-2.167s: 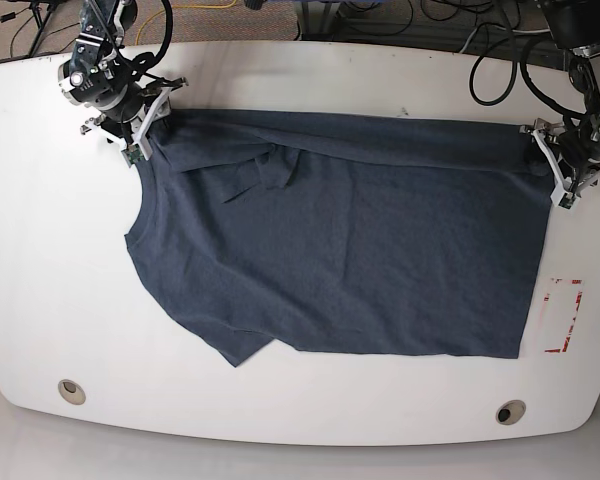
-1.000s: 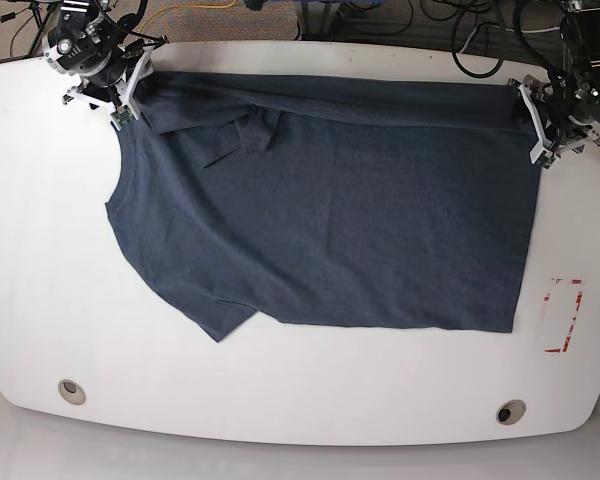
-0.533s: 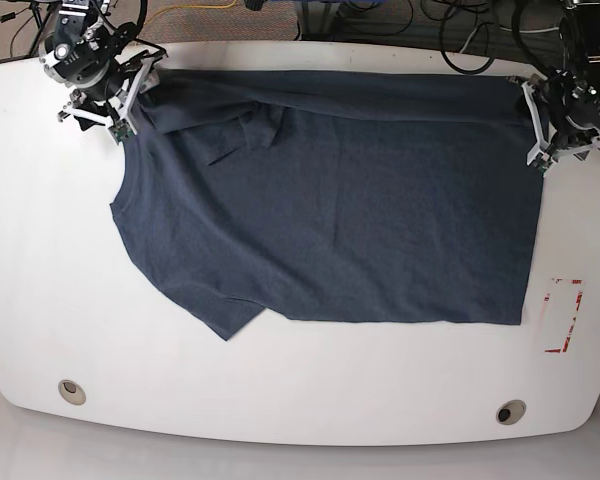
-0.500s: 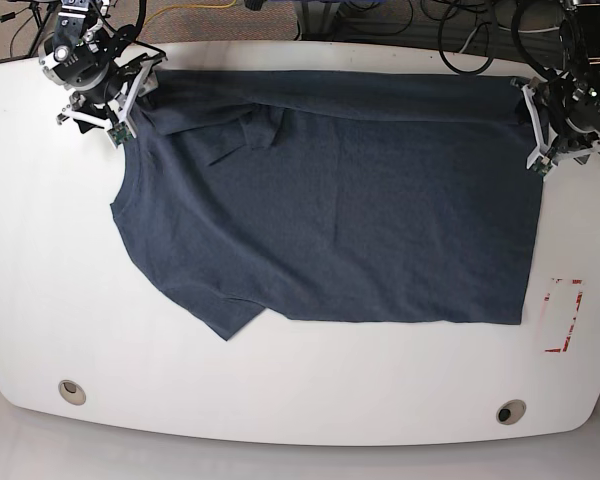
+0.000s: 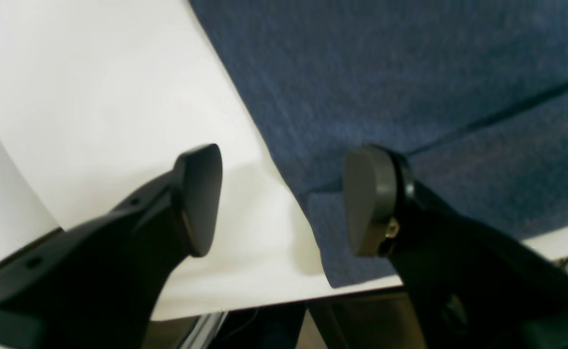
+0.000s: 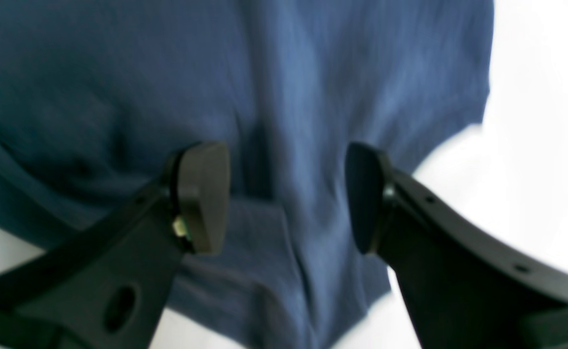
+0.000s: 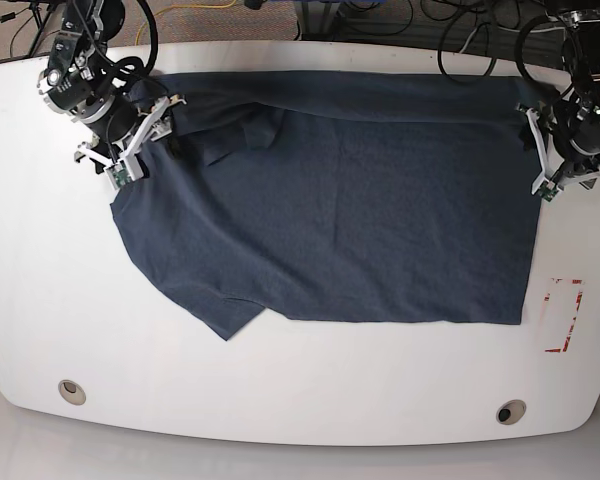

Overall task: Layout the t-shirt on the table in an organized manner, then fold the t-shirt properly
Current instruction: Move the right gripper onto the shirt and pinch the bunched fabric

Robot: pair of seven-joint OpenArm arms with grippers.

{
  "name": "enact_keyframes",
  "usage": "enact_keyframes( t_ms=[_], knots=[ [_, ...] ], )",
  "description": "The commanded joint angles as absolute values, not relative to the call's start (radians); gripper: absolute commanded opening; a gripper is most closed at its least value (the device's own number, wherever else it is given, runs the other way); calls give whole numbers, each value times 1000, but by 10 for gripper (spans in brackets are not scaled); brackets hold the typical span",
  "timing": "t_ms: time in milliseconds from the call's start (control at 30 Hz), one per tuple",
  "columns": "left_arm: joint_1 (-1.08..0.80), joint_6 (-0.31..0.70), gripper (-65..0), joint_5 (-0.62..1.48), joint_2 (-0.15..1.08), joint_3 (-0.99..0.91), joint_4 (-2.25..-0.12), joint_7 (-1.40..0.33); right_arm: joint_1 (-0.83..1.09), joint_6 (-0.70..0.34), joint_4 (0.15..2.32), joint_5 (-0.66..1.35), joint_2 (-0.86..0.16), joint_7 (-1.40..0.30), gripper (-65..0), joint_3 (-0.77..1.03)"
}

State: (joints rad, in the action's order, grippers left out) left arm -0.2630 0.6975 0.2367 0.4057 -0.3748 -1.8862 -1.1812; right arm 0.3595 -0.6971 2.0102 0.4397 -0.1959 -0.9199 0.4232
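Note:
The dark navy t-shirt lies spread on the white table, neck side at the left and hem at the right. One sleeve is crumpled near the far left. No lettering shows. My right gripper is open over the shirt's far left shoulder; in the right wrist view its jaws stand apart above the blue cloth. My left gripper is open at the far right hem corner; in the left wrist view the jaws straddle the shirt's edge and hold nothing.
Two metal grommet holes sit near the front edge. A red-and-white marking lies at the right. Cables hang beyond the far edge. The table's far edge is close under the left gripper.
The shirt was dragged toward the far edge and flattened. Since half a second ago both grippers have shifted toward the front of the table; the shirt has stayed put.

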Motion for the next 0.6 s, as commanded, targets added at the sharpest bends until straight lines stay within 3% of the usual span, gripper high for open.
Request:
enact_keyframes(
  t_ms=[0, 567],
  knots=[
    [-252, 698, -283, 234, 424, -383, -1903, -1178, 357, -698, 2023, 475, -196, -906, -292, 406],
    [-245, 698, -283, 232, 418, -381, -1897, -1173, 285, -698, 1868, 472, -189, -900, -293, 245]
  ],
)
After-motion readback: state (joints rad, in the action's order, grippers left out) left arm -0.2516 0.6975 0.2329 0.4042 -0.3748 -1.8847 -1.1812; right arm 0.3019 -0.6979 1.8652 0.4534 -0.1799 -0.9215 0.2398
